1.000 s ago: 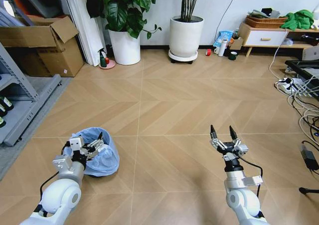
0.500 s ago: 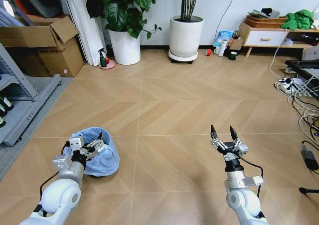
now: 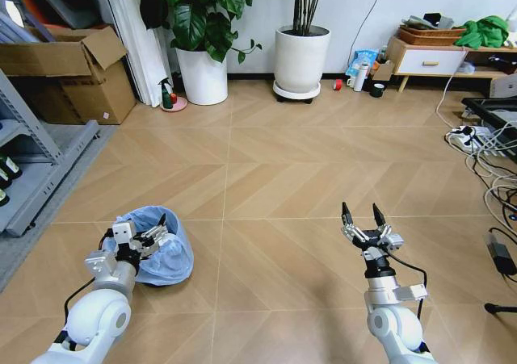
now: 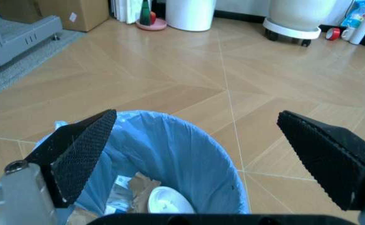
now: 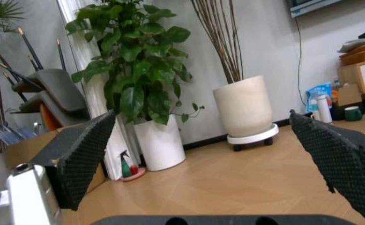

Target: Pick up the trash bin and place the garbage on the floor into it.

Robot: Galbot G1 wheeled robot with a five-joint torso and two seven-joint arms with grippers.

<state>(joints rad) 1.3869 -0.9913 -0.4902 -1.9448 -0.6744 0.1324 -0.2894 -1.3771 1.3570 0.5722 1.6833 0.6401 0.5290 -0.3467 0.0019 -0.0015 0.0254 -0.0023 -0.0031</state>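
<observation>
Bin: small round trash bin lined with crinkled light-blue plastic bag (image 3: 157, 251) stands on tan chevron wood floor (image 3: 275, 170); white disc (image 4: 163, 202) and paper scraps inside.
Left gripper (image 3: 148, 236): fingers spread above the bin's rim.
Right gripper (image 3: 361, 213): fingers spread, above bare floor, well apart from the bin.

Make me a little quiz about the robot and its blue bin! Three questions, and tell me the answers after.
1. True or false: the trash bin lies tipped over on the floor.
2. What sits inside the bin's blue bag? A) a green spray bottle B) a white round disc and paper scraps C) nothing
3. Fill in: the left gripper hovers over the bin's ___, fingers spread.

Key
1. False. It stands upright, with its mouth facing up.
2. B. The left wrist view looks down onto the disc and scraps at the bottom.
3. Rim. The right gripper is open too, held above bare floor, away from the bin.
</observation>
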